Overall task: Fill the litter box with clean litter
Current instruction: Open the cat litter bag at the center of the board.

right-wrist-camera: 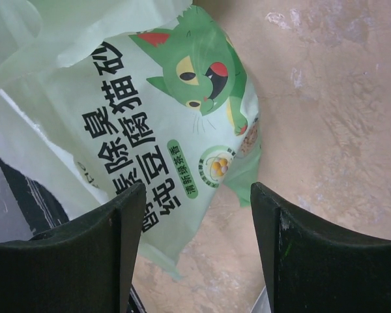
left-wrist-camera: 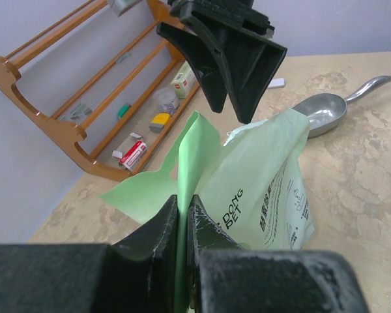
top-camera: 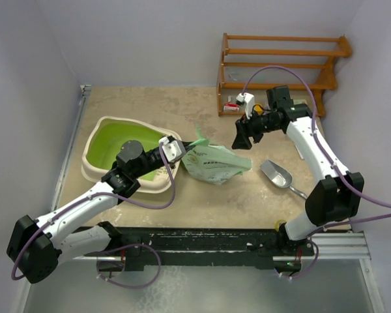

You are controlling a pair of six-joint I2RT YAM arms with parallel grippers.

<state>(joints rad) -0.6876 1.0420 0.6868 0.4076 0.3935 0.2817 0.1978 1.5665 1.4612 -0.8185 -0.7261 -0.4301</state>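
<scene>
- The left jaws are shut tight on a thin upper flap of the light green bag (left-wrist-camera: 267, 176), pinching the plastic between them.
- The right jaws stand wide apart with nothing between them, pointing down just above the bag's upper edge.
- From the right wrist view the bag shows between those jaws, printed with a green cartoon cat and dark lettering.
- The bag sits on the beige surface (top-camera: 182, 111), its top drawn up toward the left jaws.
- The litter box (top-camera: 90, 151) lies just to the left of the bag, green inside with a cream rim; the left arm reaches across its middle.
- A metal scoop (top-camera: 278, 173) lies on the surface to the right of the bag, apart from it.
- A wooden rack (top-camera: 280, 59) stands at the far right corner.
</scene>
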